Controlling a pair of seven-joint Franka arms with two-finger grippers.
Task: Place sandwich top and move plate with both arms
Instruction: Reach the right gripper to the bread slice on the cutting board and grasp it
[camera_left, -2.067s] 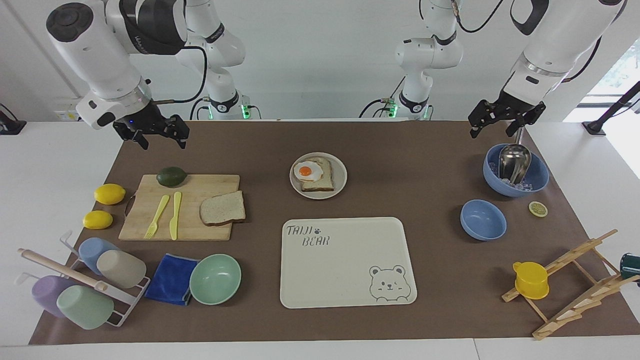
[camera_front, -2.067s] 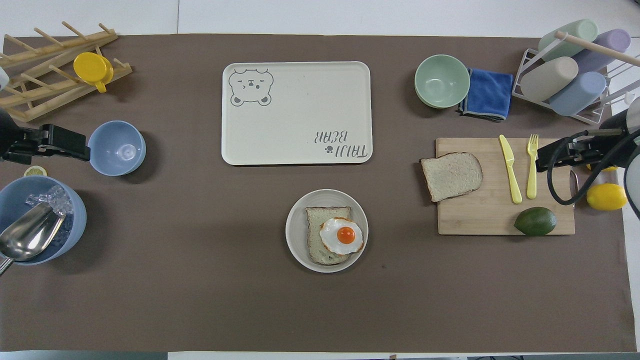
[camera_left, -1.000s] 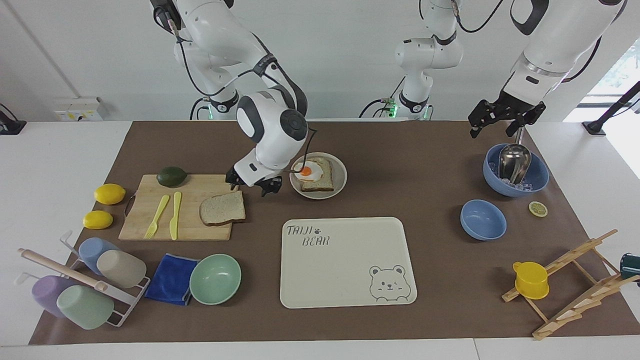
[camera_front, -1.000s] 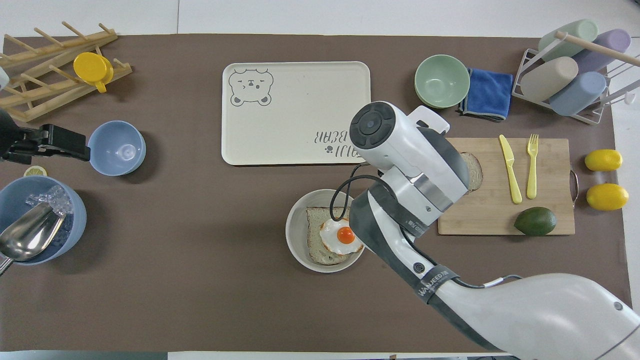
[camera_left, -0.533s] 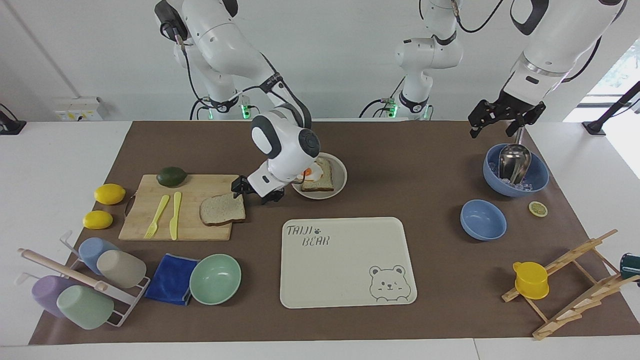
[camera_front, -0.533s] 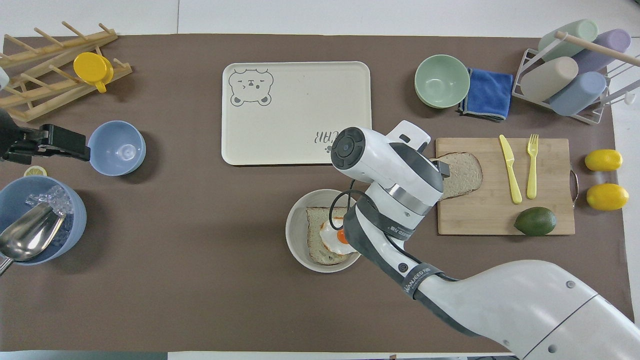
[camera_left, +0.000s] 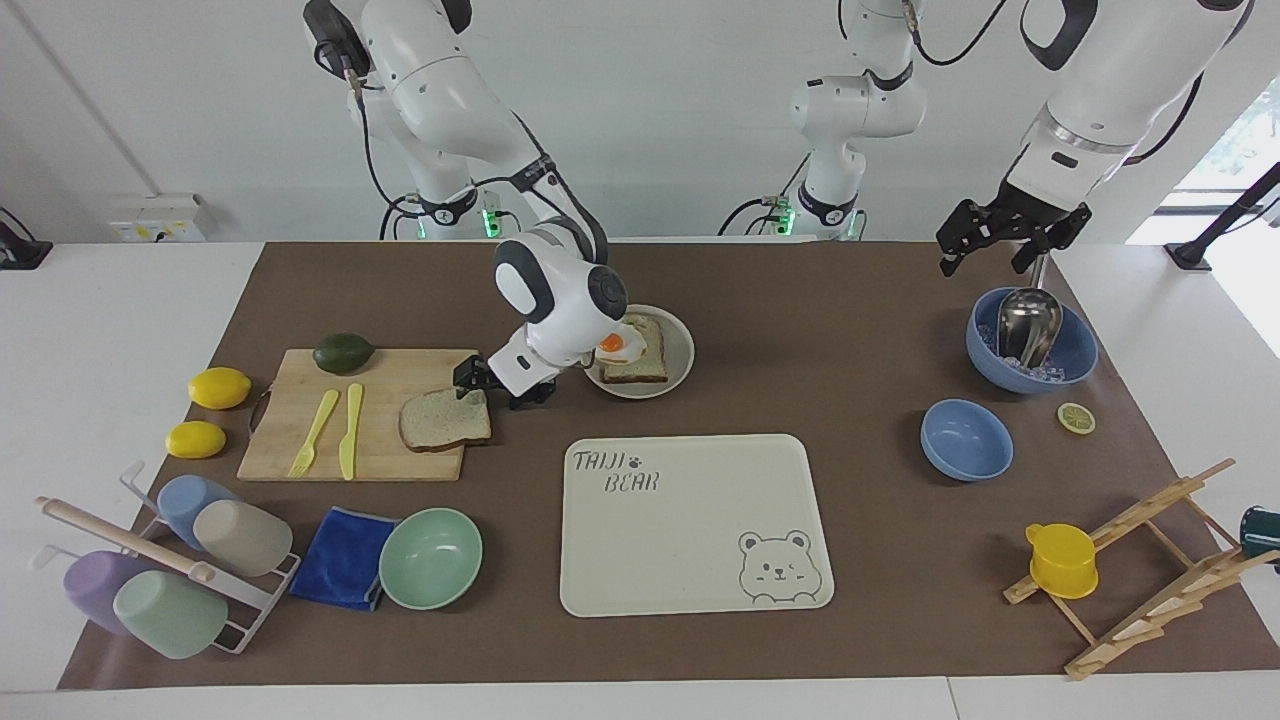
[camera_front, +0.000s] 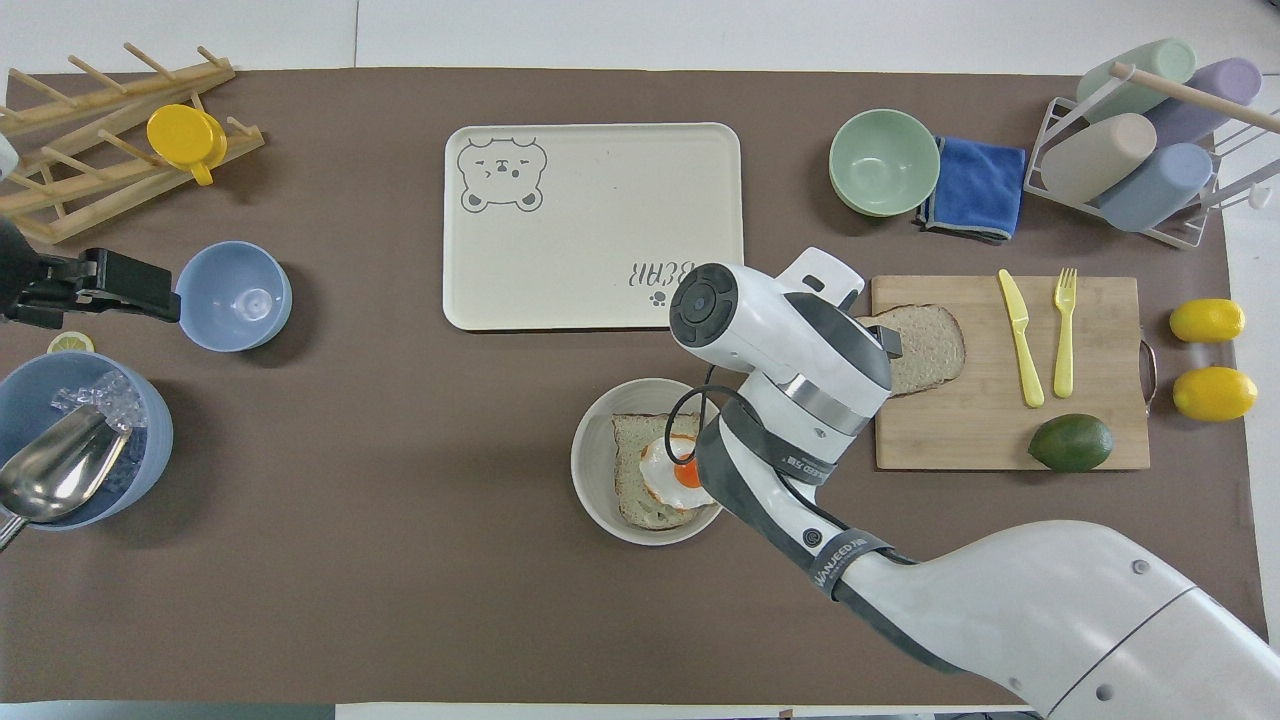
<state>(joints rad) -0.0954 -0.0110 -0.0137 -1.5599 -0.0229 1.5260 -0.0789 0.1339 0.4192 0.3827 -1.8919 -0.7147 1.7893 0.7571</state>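
Observation:
The sandwich top (camera_left: 440, 420) lies flat on the wooden cutting board (camera_left: 410, 366), at the board's end toward the plate; it also shows in the overhead view (camera_front: 930, 345). The small beige plate (camera_left: 682, 350) holds a bread slice with a fried egg (camera_left: 612, 344). My right gripper (camera_left: 498, 385) is open and low over the slice's edge toward the plate. I cannot tell if it touches the bread. My left gripper (camera_left: 1000, 245) is open and waits in the air near the small blue bowl.
A cream bear tray (camera_left: 690, 540) lies farther from the robots than the plate. A yellow fork (camera_left: 312, 432), knife (camera_left: 349, 430) and avocado (camera_left: 342, 352) are on the board. A mint bowl (camera_left: 430, 558), blue cloth (camera_left: 342, 558) and small blue bowl (camera_left: 965, 440) stand on the mat.
My right arm swung in from the table's end to the plate and board, then shifted its gripper toward the bread slice and lower. The left arm has not moved.

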